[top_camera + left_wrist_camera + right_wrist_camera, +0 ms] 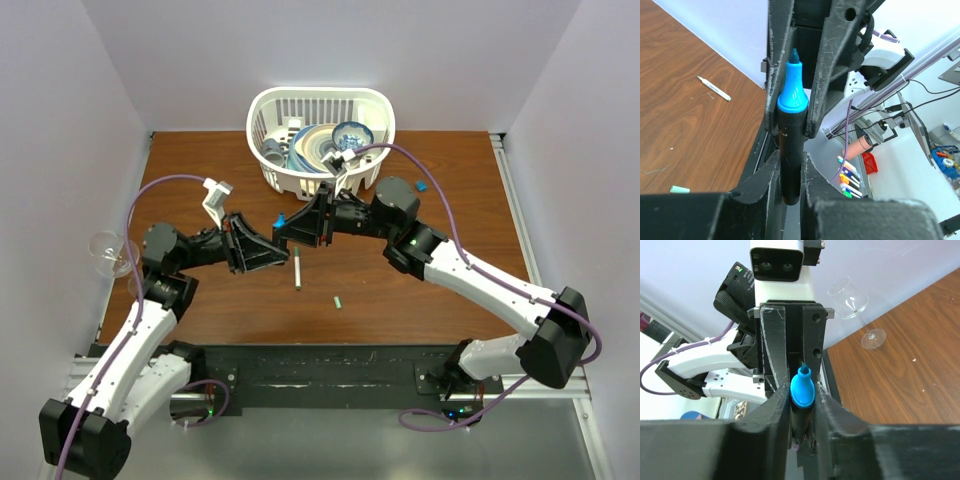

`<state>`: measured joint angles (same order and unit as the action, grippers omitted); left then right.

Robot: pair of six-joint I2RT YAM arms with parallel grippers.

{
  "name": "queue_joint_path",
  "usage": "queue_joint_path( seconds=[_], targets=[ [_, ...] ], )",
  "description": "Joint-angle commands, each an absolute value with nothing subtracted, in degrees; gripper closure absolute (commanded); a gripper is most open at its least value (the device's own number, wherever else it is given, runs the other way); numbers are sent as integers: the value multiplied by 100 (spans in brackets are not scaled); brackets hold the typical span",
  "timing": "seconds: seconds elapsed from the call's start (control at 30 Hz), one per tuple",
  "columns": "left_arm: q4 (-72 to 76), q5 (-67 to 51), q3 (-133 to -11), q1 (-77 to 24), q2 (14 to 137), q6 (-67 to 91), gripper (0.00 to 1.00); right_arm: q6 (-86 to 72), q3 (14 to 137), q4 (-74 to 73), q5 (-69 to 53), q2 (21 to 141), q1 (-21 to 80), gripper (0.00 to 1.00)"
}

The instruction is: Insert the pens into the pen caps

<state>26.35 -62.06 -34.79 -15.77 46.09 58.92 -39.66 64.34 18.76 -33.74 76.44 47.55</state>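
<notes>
A black marker with a blue nib end (281, 220) is held in the air between both grippers. My left gripper (790, 167) is shut on its black barrel (790, 150). My right gripper (802, 400) is shut on the same marker just below the blue collar (802, 390). The two grippers meet over the table's middle, the left one (262, 250) and the right one (300, 228). One white pen (297, 270) lies on the table below them, also in the left wrist view (714, 88). One green cap (339, 301) lies near it (680, 189). No other white pen or green cap shows on the table.
A white basket (262, 110) of dishes stands at the back centre. A wine glass (110, 250) lies at the left edge, also in the right wrist view (855, 300). A small blue piece (421, 185) lies at the right back.
</notes>
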Motion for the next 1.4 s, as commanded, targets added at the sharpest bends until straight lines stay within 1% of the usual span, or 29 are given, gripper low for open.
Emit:
queue_joint_path(
  seconds=[0.0, 0.03, 0.13, 0.17, 0.2, 0.27, 0.3, 0.33, 0.37, 0.4, 0.43, 0.5, 0.53, 0.6, 0.63, 0.7, 0.73, 0.83, 0.97, 1.0, 1.13, 1.37],
  targets=[
    [2148, -6039, -3559, -1564, 4597, 5277, 100, -3780, 6566, 1532, -3042, 7384, 4737, 59],
    [1910, -5855, -3603, -1564, 4588, 5065, 100, -3701, 6548, 1320, -2919, 7313, 4737, 49],
    [1004, -5469, -3849, -1564, 4623, 4186, 100, -3394, 6425, 398, -2156, 6944, 4737, 44],
    [793, -5319, -3902, -1564, 4632, 3975, 100, -3297, 6320, 178, -1927, 6856, 4737, 43],
    [373, -5143, -4007, -1556, 4614, 3564, 100, -3061, 6276, -268, -1333, 6681, 4729, 43],
    [-190, -4511, -4121, -1556, 4588, 3096, 100, -2884, 6214, -692, -723, 6531, 4676, 43],
    [-663, -4222, -4218, -1564, 4588, 2659, 100, -2778, 6223, -1016, -225, 6426, 4615, 42],
    [-851, -3775, -4254, -1564, 4570, 2463, 100, -2725, 6257, -1185, -11, 6399, 4458, 42],
    [-983, -3579, -4263, -1564, 4527, 2313, 100, -2655, 6449, -1387, 322, 6416, 4369, 41],
    [-1150, -3386, -4237, -1573, 4483, 2164, 100, -2472, 6590, -1824, 621, 6468, 4281, 40],
    [-1169, -3123, -4193, -1582, 4439, 2136, 100, -2383, 6748, -2046, 1250, 6669, 4054, 39],
    [-1038, -3015, -3939, -1573, 4237, 2118, 100, -2251, 7232, -2528, 1703, 6924, 3728, 39],
    [-1002, -2858, -3851, -1573, 4158, 2118, 100, -2215, 7381, -2618, 1862, 7230, 3352, 39],
    [-1089, -2708, -3840, -1582, 3982, 2075, 100, -2188, 7698, -2715, 2152, 7522, 2964, 39],
    [-1090, -2655, -3850, -1582, 3938, 2066, 100, -2171, 7760, -2690, 2188, 7637, 2570, 40],
    [-985, -2680, -3806, -1582, 3850, 2135, 100, -2118, 7840, -2471, 2241, 7997, 2199, 40],
    [-984, -2794, -3797, -1582, 3850, 2153, 100, -2170, 7866, -2409, 2215, 8102, 1832, 40],
    [-1011, -2857, -3779, -1591, 3858, 2153, 100, -2539, 8033, -2259, 1934, 8708, 1224, 40],
    [-1081, -2734, -3788, -1582, 3780, 2118, 100, -2768, 8568, -2171, 1890, 9578, 871, 41],
    [-1098, -2716, -3788, -1582, 3762, 2109, 100, -2812, 8656, -2145, 1829, 9946, 827, 41],
    [-1134, -2654, -3797, -1582, 3753, 2092, 100, -2944, 9105, -2039, 1513, 10798, 537, 41],
    [-1143, -2637, -3797, -1582, 3779, 2065, 100, -2997, 9781, -1881, 1249, 11863, 194, 43]
  ],
)
